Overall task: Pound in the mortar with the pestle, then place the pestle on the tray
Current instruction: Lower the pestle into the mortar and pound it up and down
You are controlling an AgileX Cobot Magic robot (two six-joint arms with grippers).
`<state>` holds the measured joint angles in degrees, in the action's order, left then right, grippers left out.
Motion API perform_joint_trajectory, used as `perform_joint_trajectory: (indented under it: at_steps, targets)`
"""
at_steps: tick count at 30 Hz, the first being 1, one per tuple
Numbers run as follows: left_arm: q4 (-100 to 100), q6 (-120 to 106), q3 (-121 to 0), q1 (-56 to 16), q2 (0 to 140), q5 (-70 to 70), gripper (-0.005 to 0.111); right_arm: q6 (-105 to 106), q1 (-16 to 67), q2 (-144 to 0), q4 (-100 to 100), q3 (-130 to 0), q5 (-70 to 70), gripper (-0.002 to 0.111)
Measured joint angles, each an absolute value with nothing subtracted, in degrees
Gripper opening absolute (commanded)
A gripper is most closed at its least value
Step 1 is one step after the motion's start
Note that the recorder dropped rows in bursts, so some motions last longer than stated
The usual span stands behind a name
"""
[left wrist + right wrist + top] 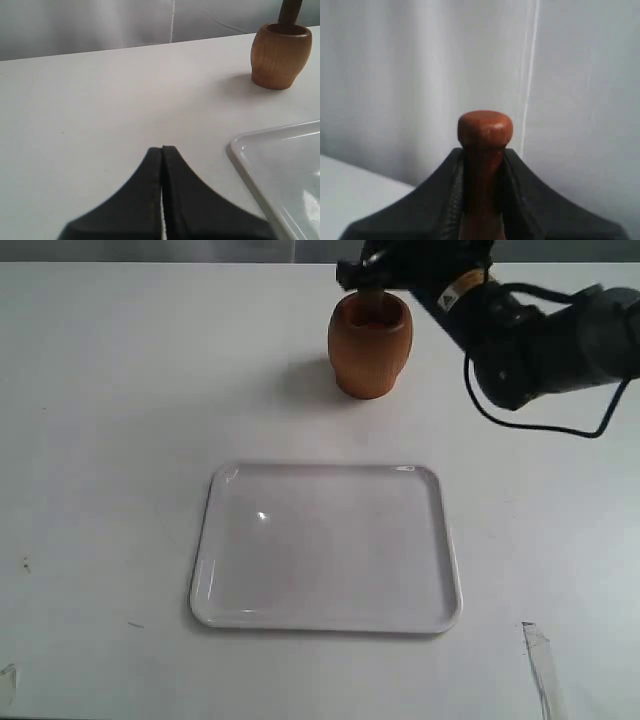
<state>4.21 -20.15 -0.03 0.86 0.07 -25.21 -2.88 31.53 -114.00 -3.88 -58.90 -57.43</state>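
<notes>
Worktop point(120, 390): white, fills the exterior view.
Tray point(325, 545): white, rectangular, flat on the worktop, lower centre of the frame.
Mortar point(370, 350): light brown, upright, upper centre, well apart from the tray.
Pestle point(485, 132): reddish-brown, upright, lower end inside the mortar, knob uppermost.
Right claw point(485, 160): clamped on the pestle's narrow neck, above the mortar.
Left claw point(161, 150): fingers pressed together, holding nothing.

A: Where is the tray point(330, 550)?
B: On the table point(100, 440), front centre.
A: And the mortar point(370, 350)?
B: Behind the tray, apart. The pestle point(374, 302) stands in it, clasped from the side by the right gripper point(378, 280).
</notes>
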Motion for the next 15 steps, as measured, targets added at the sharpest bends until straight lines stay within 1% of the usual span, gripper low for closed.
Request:
perform_joint_trajectory:
  at_steps: [4,7,15]
  targets:
    - [4.21,-20.15,-0.03,0.86,0.07,-25.21,0.0,-1.5,31.53,-107.16,-4.51,-58.9,-58.81,0.0]
    - [4.21,-20.15,-0.03,0.86,0.07,-25.21,0.0,-1.39,31.53,-106.36,-4.63,-58.9,-58.6,0.0]
    - [4.21,-20.15,-0.03,0.86,0.07,-25.21,0.0,-1.31,31.53,-116.1,-4.73,-58.9,-51.33,0.0]
